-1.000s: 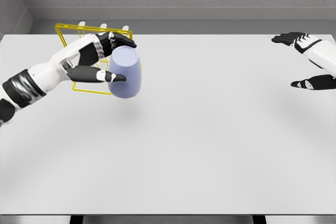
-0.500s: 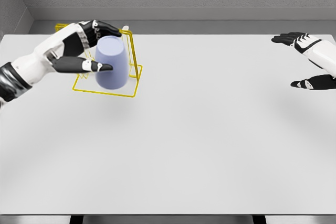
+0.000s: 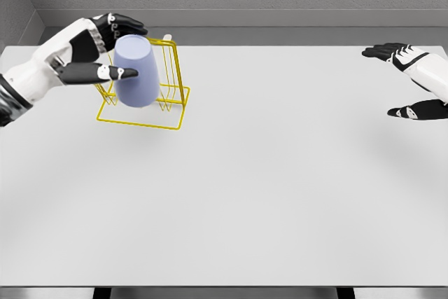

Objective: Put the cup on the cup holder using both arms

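The table [image 3: 231, 194] fills the lower frame. At upper left the left hand [image 3: 98, 50] clasps the cup [image 3: 136, 71], mouth down, over the holder [image 3: 150, 99]. Best line the mouth over a peg, then lower straight. Since earlier frames the cup has moved up-left. Right hand [image 3: 409, 78], far right, rests with fingers spread, empty.

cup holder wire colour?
Yellow wire cup holder; the head view, the only one, shows it clearly.
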{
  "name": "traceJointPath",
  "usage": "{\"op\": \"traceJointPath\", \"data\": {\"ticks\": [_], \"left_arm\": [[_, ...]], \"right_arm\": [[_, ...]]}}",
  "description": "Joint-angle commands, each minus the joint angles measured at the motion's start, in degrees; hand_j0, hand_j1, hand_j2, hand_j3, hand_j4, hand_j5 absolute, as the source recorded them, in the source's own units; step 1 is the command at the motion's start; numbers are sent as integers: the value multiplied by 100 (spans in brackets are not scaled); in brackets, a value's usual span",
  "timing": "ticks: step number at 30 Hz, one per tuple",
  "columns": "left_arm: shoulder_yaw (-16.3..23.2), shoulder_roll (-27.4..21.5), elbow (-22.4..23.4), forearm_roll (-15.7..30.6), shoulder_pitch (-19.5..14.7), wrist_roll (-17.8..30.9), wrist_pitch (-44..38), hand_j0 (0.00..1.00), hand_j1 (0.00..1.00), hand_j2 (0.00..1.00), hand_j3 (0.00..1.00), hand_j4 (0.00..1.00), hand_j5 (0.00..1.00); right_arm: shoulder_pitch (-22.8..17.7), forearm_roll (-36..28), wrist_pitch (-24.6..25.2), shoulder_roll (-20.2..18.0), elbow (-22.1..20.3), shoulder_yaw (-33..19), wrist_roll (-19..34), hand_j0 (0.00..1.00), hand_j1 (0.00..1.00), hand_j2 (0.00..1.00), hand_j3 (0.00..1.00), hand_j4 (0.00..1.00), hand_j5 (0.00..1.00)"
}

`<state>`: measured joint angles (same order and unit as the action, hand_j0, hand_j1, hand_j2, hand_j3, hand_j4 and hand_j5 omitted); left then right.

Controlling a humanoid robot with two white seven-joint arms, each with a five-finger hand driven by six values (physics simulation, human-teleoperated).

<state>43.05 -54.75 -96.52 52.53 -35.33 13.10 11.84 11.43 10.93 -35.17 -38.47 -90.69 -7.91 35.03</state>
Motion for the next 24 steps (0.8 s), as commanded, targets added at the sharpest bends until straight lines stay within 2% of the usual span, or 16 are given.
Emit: {"op": "traceJointPath", "data": {"ticks": [1, 6, 15, 16, 18, 24], "left_arm": [[-7, 8, 63, 47, 0, -1, 2, 68, 68, 68, 68, 68, 68], [-7, 88, 98, 38, -70, -1, -7, 68, 68, 68, 68, 68, 68], [10, 386, 432, 29, -229, 8, -7, 68, 68, 68, 68, 68, 68], [10, 386, 432, 29, -229, 8, -15, 73, 73, 73, 73, 73, 73], [28, 386, 423, 3, -237, 17, -24, 98, 98, 98, 98, 98, 98], [37, 351, 326, -15, -281, 8, -7, 100, 100, 100, 100, 100, 100]], "right_arm": [[0, -39, 17, -3, -1, 0, -3, 100, 100, 100, 100, 100, 100], [0, -47, 17, -3, -1, 0, -3, 100, 100, 100, 100, 100, 100], [0, -39, 17, -3, 8, 0, -3, 100, 100, 100, 100, 100, 100], [0, -39, 17, -3, 8, -9, -3, 100, 100, 100, 100, 100, 100], [0, -39, 17, -3, 8, -9, -3, 100, 100, 100, 100, 100, 100], [0, -39, 17, -3, 8, -9, -3, 100, 100, 100, 100, 100, 100]]}}
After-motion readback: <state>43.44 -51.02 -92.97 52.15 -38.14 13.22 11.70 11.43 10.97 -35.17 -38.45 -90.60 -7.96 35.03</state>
